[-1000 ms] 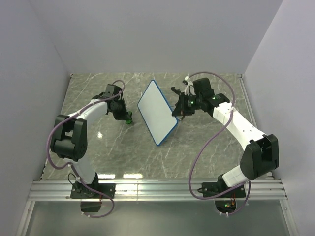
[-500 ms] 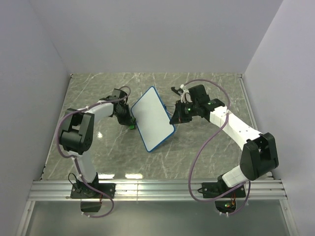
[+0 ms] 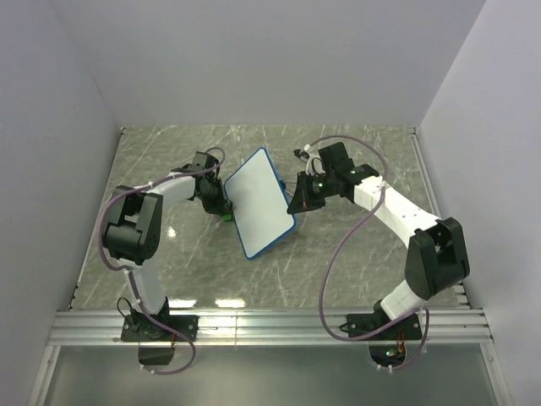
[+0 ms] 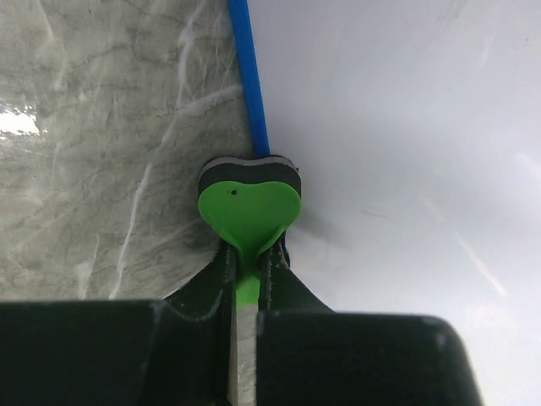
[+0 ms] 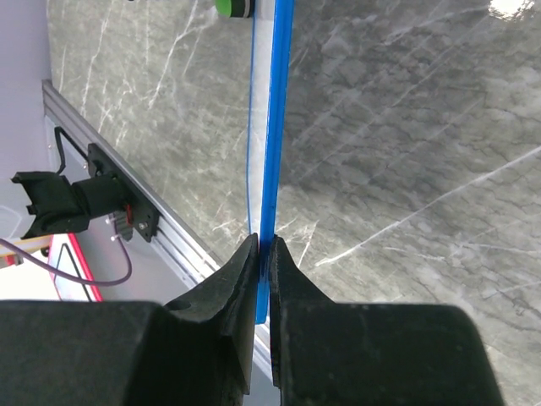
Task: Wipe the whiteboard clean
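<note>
The whiteboard (image 3: 259, 202) has a white face and a blue frame and is held tilted above the table. My right gripper (image 3: 294, 203) is shut on its right edge; in the right wrist view the blue frame (image 5: 275, 127) runs edge-on between my fingers. My left gripper (image 3: 221, 205) is shut on the green-and-black eraser (image 3: 226, 214). In the left wrist view the eraser (image 4: 248, 194) straddles the board's blue left edge, partly over the table. No scribbles show on the face.
The grey marble table (image 3: 355, 271) has a metal rail (image 3: 270, 326) along its near edge. White walls stand on the left, back and right. The right arm's purple cable (image 3: 338, 271) loops over the table.
My right gripper has swung the whiteboard left and toward the eraser. My left gripper has moved down with the eraser and now touches the board's left edge.
</note>
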